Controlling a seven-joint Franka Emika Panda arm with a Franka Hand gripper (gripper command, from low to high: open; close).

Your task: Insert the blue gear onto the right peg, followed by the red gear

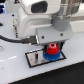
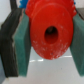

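A grey rectangular plate (image 1: 36, 58) with a black frame lay flat on a white table (image 1: 15, 70). At the plate's end toward the exterior view's right, the blue gear (image 1: 52, 58) lay flat, only its rim showing. The red gear (image 1: 51, 50) sat directly above it, its central hole (image 2: 51, 33) running upright. The gripper (image 1: 50, 47) reached straight down from the white arm (image 1: 42, 17), its teal pads (image 2: 22, 41) pressed against opposite sides of the red gear, pinching it. Whether the red gear touched the blue one could not be told.
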